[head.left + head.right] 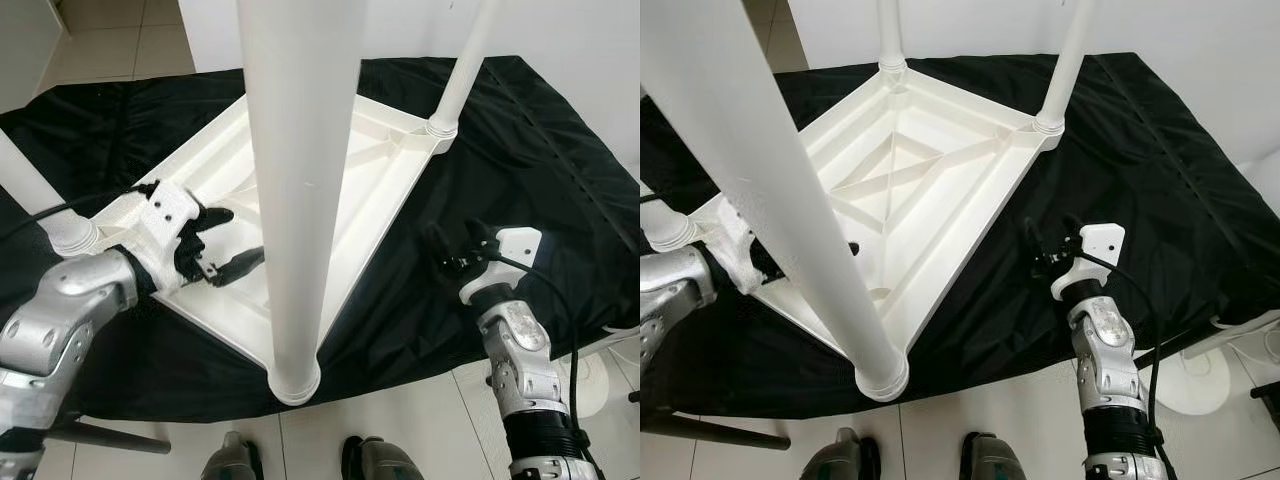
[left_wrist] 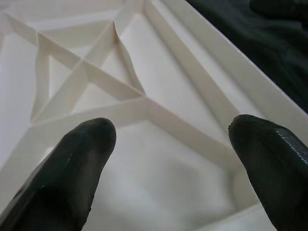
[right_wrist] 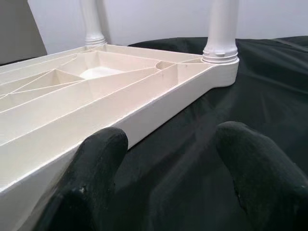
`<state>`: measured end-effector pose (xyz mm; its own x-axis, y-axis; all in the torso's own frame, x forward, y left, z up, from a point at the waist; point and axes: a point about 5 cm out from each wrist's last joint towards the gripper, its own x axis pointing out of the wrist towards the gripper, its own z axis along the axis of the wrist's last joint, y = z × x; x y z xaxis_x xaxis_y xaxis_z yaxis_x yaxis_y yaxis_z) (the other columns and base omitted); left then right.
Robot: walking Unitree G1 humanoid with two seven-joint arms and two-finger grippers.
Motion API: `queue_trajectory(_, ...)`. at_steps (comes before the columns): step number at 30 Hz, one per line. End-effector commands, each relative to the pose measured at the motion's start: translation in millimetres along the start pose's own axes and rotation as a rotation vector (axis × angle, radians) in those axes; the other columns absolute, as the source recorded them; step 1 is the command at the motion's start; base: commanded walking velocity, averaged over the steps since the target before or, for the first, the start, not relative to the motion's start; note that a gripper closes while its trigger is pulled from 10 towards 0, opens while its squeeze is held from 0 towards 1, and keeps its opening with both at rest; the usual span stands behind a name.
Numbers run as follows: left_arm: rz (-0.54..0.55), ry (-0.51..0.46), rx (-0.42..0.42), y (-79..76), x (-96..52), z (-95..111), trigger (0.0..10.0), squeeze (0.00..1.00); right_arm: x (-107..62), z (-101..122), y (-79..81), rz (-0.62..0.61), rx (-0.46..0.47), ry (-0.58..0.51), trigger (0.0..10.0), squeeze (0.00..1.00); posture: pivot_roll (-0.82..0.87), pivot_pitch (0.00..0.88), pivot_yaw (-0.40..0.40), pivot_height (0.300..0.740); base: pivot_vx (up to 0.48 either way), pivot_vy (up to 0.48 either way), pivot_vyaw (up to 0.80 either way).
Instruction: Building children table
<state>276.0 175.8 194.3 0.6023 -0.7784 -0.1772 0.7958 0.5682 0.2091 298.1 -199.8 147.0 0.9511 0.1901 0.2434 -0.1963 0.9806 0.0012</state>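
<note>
A white plastic children's table point(image 1: 920, 170) lies upside down on a black cloth point(image 1: 520, 150), its ribbed underside facing up. Its white legs stand upward: the nearest leg point(image 1: 300, 200) rises right before me, with another at the far right corner point(image 1: 455, 80) and one at the left corner point(image 1: 30, 190). My left gripper point(image 1: 228, 240) is open and reaches over the underside just left of the nearest leg, with nothing between its fingers point(image 2: 86, 144). Over the cloth right of the table's edge, my right gripper point(image 1: 445, 245) hangs open and holds nothing point(image 3: 168, 144).
The cloth ends close to my feet point(image 1: 300, 462) on a pale tiled floor. A white round base with cables point(image 1: 1200, 385) sits at the right. A dark bar point(image 1: 110, 437) runs along the floor at lower left. A white wall stands behind.
</note>
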Motion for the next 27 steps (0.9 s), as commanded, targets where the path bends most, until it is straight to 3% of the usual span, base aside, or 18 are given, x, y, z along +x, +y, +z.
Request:
queue_trajectory(1,-0.456,0.015,0.047,-24.9,-6.2,0,10.0,0.0,-4.1,-1,-1.1,0.013,-0.002,0.025,10.0,0.0,-0.02,0.105,0.015,0.74,0.0,0.0,0.0)
queue_trajectory(13,-0.538,0.04,0.084,-43.4,-11.0,0,10.0,0.0,-2.7,5,-5.5,0.039,-0.031,0.042,10.0,0.0,-0.02,0.106,0.011,0.74,0.0,0.0,0.0)
queue_trajectory(23,-0.525,0.16,0.149,-40.8,-7.2,-25,10.0,0.0,2.1,8,-5.4,0.055,-0.057,0.043,10.0,0.0,-0.02,0.111,0.018,0.74,0.0,0.0,0.0)
queue_trajectory(27,-0.485,0.25,0.205,-35.0,-1.2,-45,10.0,0.0,4.2,9,-6.5,0.053,-0.068,0.041,10.0,0.0,-0.03,0.115,0.021,0.74,0.0,0.0,0.0)
